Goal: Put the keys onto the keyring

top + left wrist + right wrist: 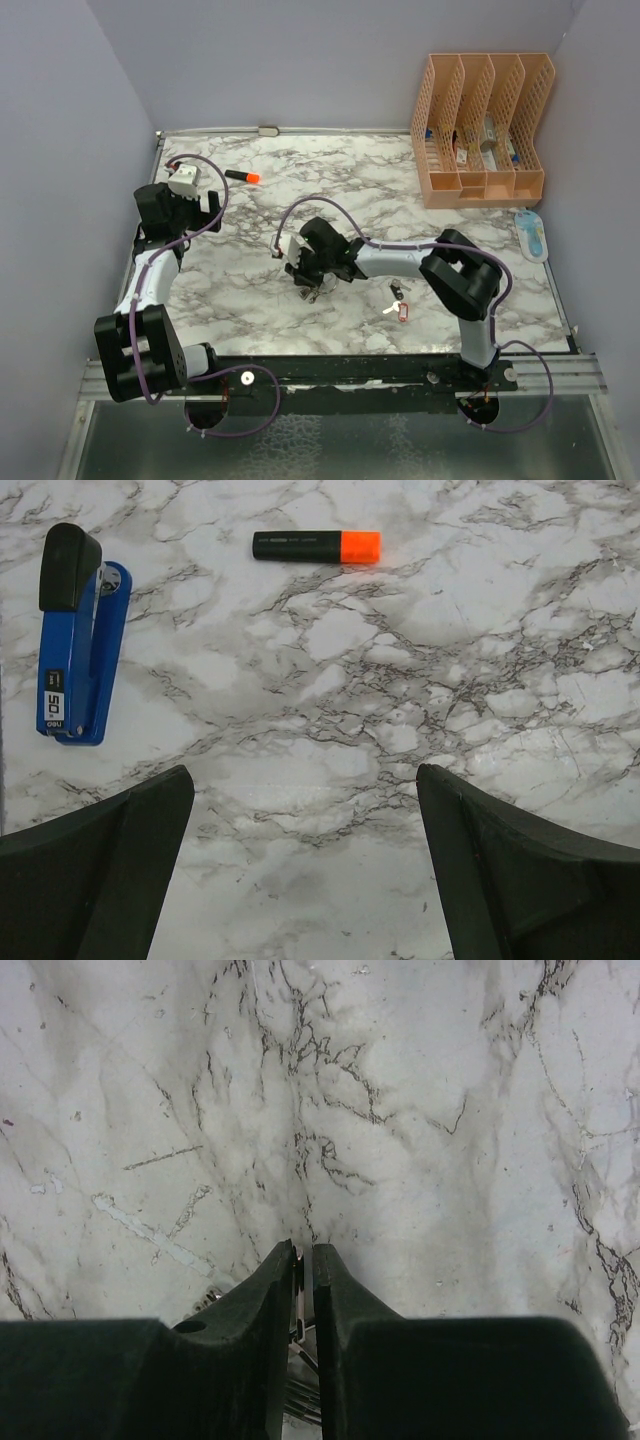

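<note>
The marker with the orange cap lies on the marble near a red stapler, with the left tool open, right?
No: the stapler is blue, not red, as the left wrist view shows. The marker does lie near it, left tool open.

One marker (316, 547), one stapler (75, 645), one organizer (480, 130), two loose keys (402, 313).

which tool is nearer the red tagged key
Right. The right tool is a little to the left of the key; the left tool is far off at the back left, near the marker.
</note>
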Robot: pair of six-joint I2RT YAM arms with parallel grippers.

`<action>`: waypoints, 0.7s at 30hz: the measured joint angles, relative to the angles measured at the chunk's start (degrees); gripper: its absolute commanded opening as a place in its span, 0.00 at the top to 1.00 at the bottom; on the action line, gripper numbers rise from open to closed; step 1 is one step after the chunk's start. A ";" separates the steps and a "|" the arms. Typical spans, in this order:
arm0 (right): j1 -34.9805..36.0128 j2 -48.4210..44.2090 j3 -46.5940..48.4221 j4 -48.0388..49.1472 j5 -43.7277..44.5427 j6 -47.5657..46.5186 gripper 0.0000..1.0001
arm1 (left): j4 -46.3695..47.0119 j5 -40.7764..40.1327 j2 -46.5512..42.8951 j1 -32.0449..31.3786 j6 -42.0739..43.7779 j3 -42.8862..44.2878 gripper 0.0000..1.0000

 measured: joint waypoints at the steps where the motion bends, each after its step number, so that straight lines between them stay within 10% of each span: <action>1: -0.02 -0.11 -0.24 0.28 0.00 0.00 0.86 | 0.04 0.00 0.02 0.00 0.00 -0.02 0.03; 21: -1.14 -1.49 -1.31 -1.79 0.94 -0.46 0.86 | 0.28 0.15 0.04 0.00 0.00 -0.02 0.03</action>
